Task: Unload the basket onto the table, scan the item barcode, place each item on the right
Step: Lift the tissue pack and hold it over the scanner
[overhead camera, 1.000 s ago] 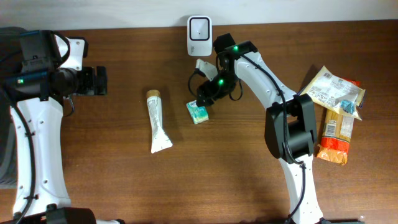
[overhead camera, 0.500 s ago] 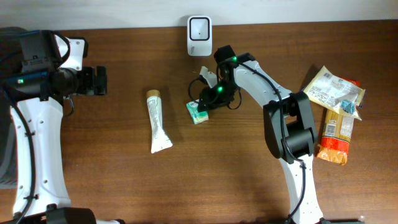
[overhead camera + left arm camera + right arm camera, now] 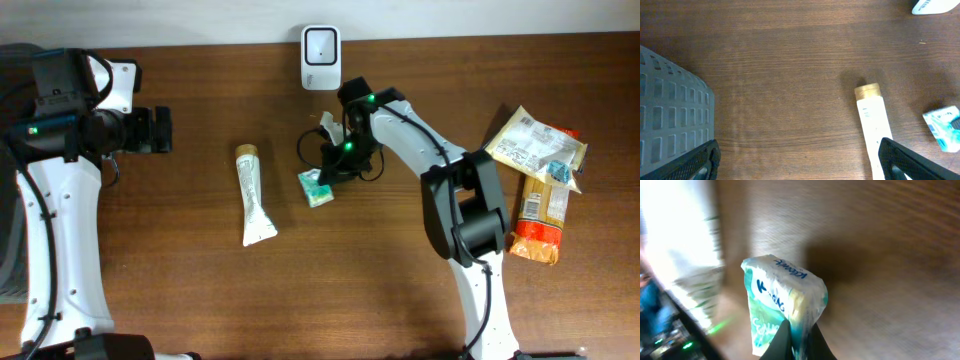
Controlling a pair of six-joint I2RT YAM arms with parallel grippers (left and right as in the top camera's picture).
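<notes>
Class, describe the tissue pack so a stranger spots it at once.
Find the white scanner at the table's far edge. Just below it, the right gripper pinches the tissue pack. It is small and teal-white, unlike the long tube nearby.

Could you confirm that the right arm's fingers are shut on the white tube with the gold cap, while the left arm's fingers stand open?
Not quite. The right wrist view shows the right arm's fingers shut on the small teal-and-white plastic tissue packet; the white tube with the gold cap lies apart, untouched. The left arm's fingers do stand open.
</notes>
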